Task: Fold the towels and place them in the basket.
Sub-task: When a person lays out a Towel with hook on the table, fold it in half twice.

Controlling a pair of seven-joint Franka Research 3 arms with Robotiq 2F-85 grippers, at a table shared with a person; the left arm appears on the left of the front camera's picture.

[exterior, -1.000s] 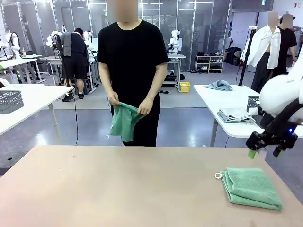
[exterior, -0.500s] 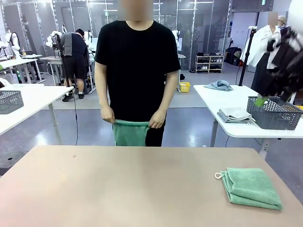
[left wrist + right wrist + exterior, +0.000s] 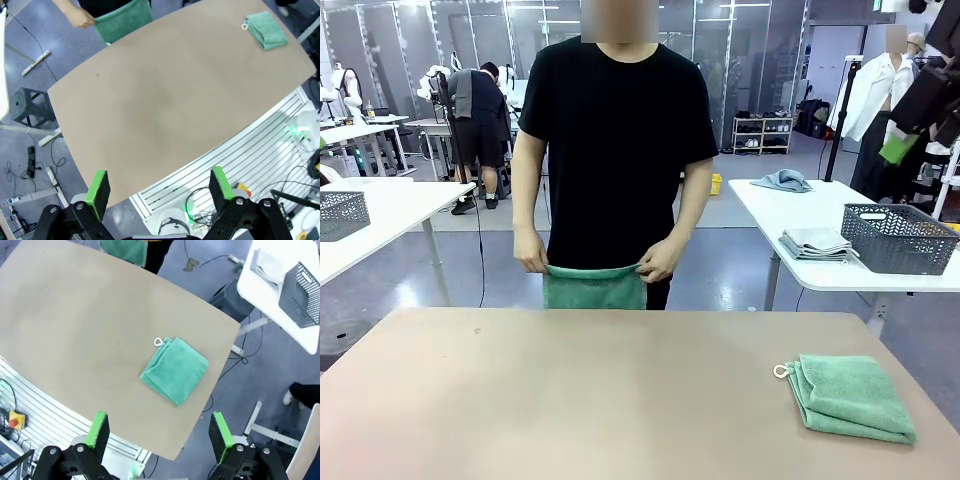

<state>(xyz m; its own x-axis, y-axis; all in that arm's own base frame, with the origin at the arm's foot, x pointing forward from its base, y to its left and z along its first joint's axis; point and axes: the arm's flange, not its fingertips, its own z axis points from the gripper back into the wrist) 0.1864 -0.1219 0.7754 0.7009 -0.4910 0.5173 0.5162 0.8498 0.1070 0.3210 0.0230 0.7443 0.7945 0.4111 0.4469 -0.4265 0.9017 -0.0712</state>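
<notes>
Wrist views: left claw, right claw apart; folded towel lies flat, person's 2nd towel poss. doubled.

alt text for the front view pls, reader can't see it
A person in black stands across a tan table, holding a mint-green towel spread by its top corners. A second towel lies folded near the table's right front corner; a dark mesh basket sits on a white table beyond.

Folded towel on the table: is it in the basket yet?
No, the folded towel lies flat on the tan table, while the dark basket stands apart on a white side table.
</notes>
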